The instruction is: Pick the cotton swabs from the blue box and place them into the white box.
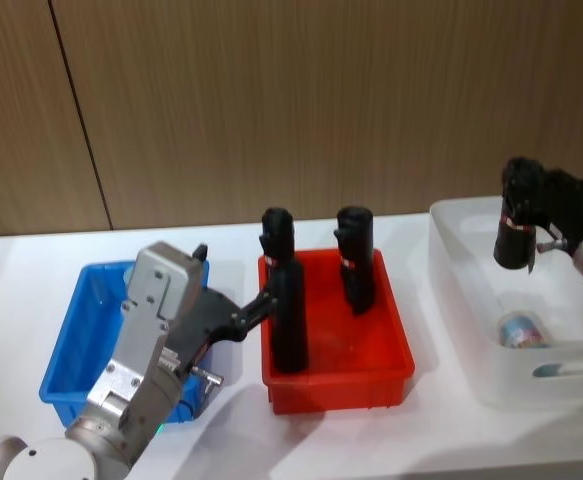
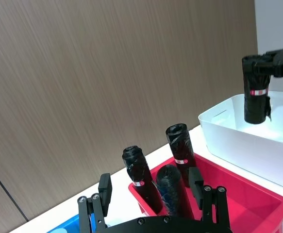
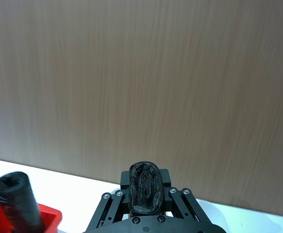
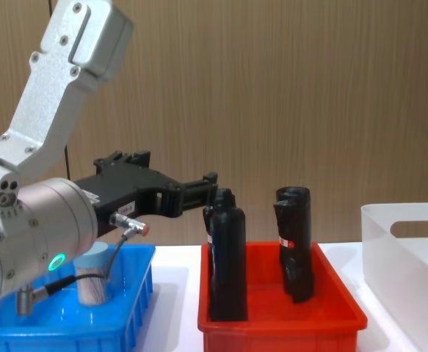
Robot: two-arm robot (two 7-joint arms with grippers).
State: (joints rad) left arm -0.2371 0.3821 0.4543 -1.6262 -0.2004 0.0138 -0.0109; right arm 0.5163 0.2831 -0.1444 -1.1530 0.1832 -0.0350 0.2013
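My right tool (image 1: pixel 533 222) hangs over the white box (image 1: pixel 461 300) on the right side of the worktop (image 1: pixel 31 270). It is opening around a black roll (image 1: pixel 517 232) with a red and white band. That is not a cotton swab jar, so this does not fit the job I was given. The roll is up in the air above the box and touches nothing else.

Down in the white box I can see one small round thing (image 1: pixel 520 330) with a colored label. I think it is a jar of cotton swabs already put away, but I cannot be sure.

My left tool (image 4: pixel 212 190) reaches across from over the blue box (image 1: pixel 63 370) toward the red bin (image 1: pixel 391 368) in the middle. Its fingers are spread wide and hold nothing. Three more black rolls stand in the red bin, and the front one (image 1: pixel 289 318) is right by my left tool's tips.

In the blue box, one cotton swab jar (image 4: pixel 92 277) with a pale blue lid stands upright, partly behind my left arm. So I judge at least that jar is left to move. The arm hides part of the blue box, so I cannot tell if there are more.
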